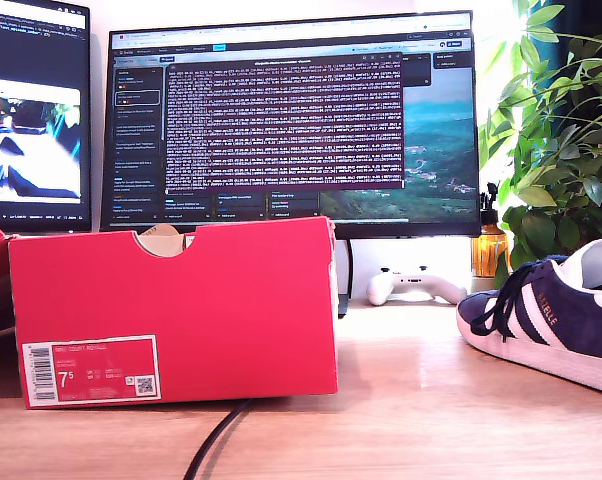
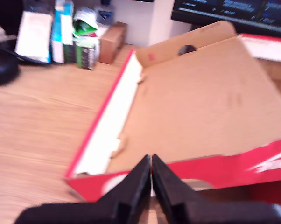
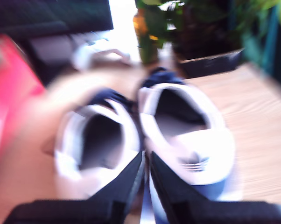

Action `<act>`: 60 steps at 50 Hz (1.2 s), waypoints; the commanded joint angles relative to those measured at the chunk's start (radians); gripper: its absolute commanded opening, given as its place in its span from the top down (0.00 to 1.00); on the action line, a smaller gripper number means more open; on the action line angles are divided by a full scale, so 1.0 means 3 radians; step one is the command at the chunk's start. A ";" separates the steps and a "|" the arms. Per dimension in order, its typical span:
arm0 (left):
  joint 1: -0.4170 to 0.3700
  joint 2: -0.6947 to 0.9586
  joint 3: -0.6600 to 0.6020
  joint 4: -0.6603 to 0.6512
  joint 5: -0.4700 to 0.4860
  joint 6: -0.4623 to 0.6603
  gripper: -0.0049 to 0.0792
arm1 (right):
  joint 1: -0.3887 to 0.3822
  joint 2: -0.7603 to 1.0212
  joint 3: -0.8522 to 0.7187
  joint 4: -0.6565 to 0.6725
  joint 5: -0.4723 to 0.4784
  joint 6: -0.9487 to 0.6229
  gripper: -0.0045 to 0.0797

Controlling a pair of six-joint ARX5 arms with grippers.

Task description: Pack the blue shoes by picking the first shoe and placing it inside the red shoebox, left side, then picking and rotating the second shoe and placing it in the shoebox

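Though blurred, navy white-lined shoes (image 3: 145,135)

Light wooden desk (image 1: 411,400). Behind, a wide monitor (image 1: 291,120) with dark text windows, a second screen (image 1: 33,110) at the exterior view's left, a leafy plant (image 1: 561,130) at its right, brightly lit.

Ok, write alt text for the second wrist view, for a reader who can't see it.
Blurred view down onto two blue shoes standing side by side on a wooden table, white-lined openings facing the camera. My second gripper, jaws nearly together, sits just above the gap between them. A red shoebox, a monitor and a potted plant edge the frame.
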 commanded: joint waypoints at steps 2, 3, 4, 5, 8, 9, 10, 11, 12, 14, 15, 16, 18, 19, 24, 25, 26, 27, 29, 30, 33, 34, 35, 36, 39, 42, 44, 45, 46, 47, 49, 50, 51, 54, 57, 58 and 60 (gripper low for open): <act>-0.0010 -0.0029 -0.0088 0.0248 0.0285 -0.0192 0.96 | -0.0006 -0.0020 0.0013 0.0193 -0.0142 0.0528 0.96; -0.0010 -0.0029 -0.0080 0.0314 0.0369 -0.0240 0.96 | -0.0006 -0.0020 0.0013 0.0242 -0.0179 0.0661 0.96; -0.0010 -0.0029 -0.0074 0.0383 0.0454 -0.0272 0.96 | -0.0006 -0.0020 0.0013 0.0298 -0.0211 0.0736 0.96; -0.0010 -0.0029 -0.0065 0.0451 0.0547 -0.0277 0.96 | -0.0006 -0.0020 0.0013 0.0352 -0.0239 0.0781 0.96; -0.0015 -0.0029 -0.0029 0.0682 0.0788 -0.0387 0.96 | -0.0006 -0.0020 0.0013 0.0548 -0.0367 0.0874 0.96; -0.0019 -0.0029 -0.0013 0.0758 0.0868 -0.0411 0.96 | -0.0006 -0.0020 0.0013 0.0619 -0.0427 0.0875 0.96; -0.0020 -0.0029 0.0004 0.0811 0.0946 -0.0416 0.96 | -0.0006 -0.0020 0.0013 0.0697 -0.0479 0.0880 0.96; -0.0025 -0.0029 0.0029 0.0880 0.1040 -0.0416 0.96 | -0.0006 -0.0020 0.0014 0.0778 -0.0535 0.0888 0.96; -0.0031 -0.0029 0.0055 0.0936 0.1100 -0.0415 0.96 | -0.0006 -0.0020 0.0015 0.0847 -0.0576 0.0916 0.96; -0.0041 -0.0029 0.0125 0.0999 0.1216 -0.0412 0.96 | -0.0006 -0.0020 0.0025 0.0946 -0.0651 0.0954 0.96; -0.0047 -0.0029 0.0168 0.1012 0.1270 -0.0404 0.96 | -0.0006 -0.0020 0.0039 0.0969 -0.0669 0.0959 0.96; -0.0052 -0.0029 0.0211 0.1019 0.1300 -0.0402 0.96 | -0.0006 -0.0020 0.0061 0.0980 -0.0680 0.0968 0.96; -0.0064 -0.0028 0.0315 0.1017 0.1335 -0.0407 0.96 | -0.0006 -0.0019 0.0108 0.0977 -0.0711 0.0966 0.96; -0.0070 -0.0024 0.0370 0.1007 0.1347 -0.0406 0.96 | -0.0006 -0.0014 0.0139 0.0974 -0.0711 0.0964 0.96; -0.0084 0.0079 0.0715 0.0796 0.1347 -0.0359 0.96 | -0.0006 0.0047 0.0298 0.0926 -0.0710 0.0932 0.96; -0.0084 0.0118 0.0795 0.0710 0.1347 -0.0309 0.96 | -0.0006 0.0067 0.0327 0.0916 -0.0710 0.0926 0.96; -0.0084 0.0165 0.0881 0.0607 0.1347 -0.0291 0.96 | -0.0006 0.0099 0.0367 0.0895 -0.0708 0.0919 0.96; -0.0084 0.0224 0.0973 0.0482 0.1358 -0.0197 0.96 | -0.0006 0.0130 0.0403 0.0872 -0.0710 0.0898 0.96; -0.0084 0.0347 0.1146 0.0231 0.1408 -0.0025 0.96 | -0.0006 0.0203 0.0486 0.0818 -0.0708 0.0842 0.96; -0.0084 0.0412 0.1228 0.0106 0.1429 0.0083 0.96 | -0.0006 0.0237 0.0525 0.0787 -0.0708 0.0813 0.96; -0.0084 0.0670 0.1508 -0.0322 0.1506 0.0406 0.96 | -0.0006 0.0416 0.0673 0.0678 -0.0710 0.0673 0.96; -0.0085 0.0758 0.1591 -0.0451 0.1528 0.0406 0.96 | -0.0006 0.0478 0.0729 0.0642 -0.0710 0.0628 0.96; -0.0089 0.0842 0.1671 -0.0577 0.1548 0.0665 0.96 | -0.0006 0.0540 0.0776 0.0605 -0.0708 0.0571 0.96; -0.0094 0.0951 0.1761 -0.0718 0.1556 0.0687 0.96 | -0.0006 0.0621 0.0832 0.0562 -0.0708 0.0538 0.96; -0.0130 0.1237 0.1986 -0.1086 0.1563 0.1122 0.96 | -0.0006 0.0848 0.1001 0.0446 -0.0708 0.0401 0.96; -0.0188 0.1530 0.2182 -0.1436 0.1553 0.1366 0.96 | -0.0006 0.1106 0.1177 0.0318 -0.0704 0.0294 0.96; -0.0243 0.1722 0.2293 -0.1648 0.1526 0.1548 0.96 | -0.0006 0.1282 0.1312 0.0217 -0.0704 0.0226 0.96; -0.0267 0.1808 0.2331 -0.1727 0.1506 0.1612 0.96 | -0.0006 0.1371 0.1377 0.0173 -0.0704 0.0195 0.96; -0.0305 0.1883 0.2378 -0.1821 0.1479 0.1631 0.96 | -0.0006 0.1448 0.1439 0.0137 -0.0704 0.0164 0.96; -0.0341 0.1996 0.2412 -0.1896 0.1450 0.1691 0.96 | -0.0006 0.1541 0.1503 0.0103 -0.0706 0.0164 0.96; -0.0429 0.2163 0.2468 -0.2037 0.1389 0.1816 0.96 | -0.0006 0.1724 0.1630 0.0036 -0.0706 0.0088 0.96; -0.0476 0.2234 0.2483 -0.2097 0.1356 0.1887 0.96 | -0.0006 0.1811 0.1691 0.0004 -0.0707 0.0045 0.96; -0.0528 0.2303 0.2492 -0.2141 0.1321 0.1897 0.96 | -0.0006 0.1882 0.1746 -0.0025 -0.0707 0.0045 0.96; -0.0718 0.2533 0.2495 -0.2274 0.1198 0.2069 0.96 | -0.0005 0.2132 0.1923 -0.0118 -0.0707 -0.0067 0.96; -0.0928 0.2745 0.2495 -0.2397 0.0910 0.2131 0.96 | -0.0005 0.2345 0.2094 -0.0228 -0.0707 -0.0125 0.95; -0.1013 0.2815 0.2495 -0.2438 0.0810 0.2131 0.96 | -0.0006 0.2421 0.2160 -0.0284 -0.0707 -0.0137 0.94; -0.1161 0.2946 0.2495 -0.2491 0.0608 0.2160 0.96 | -0.0006 0.2547 0.2270 -0.0375 -0.0707 -0.0163 0.94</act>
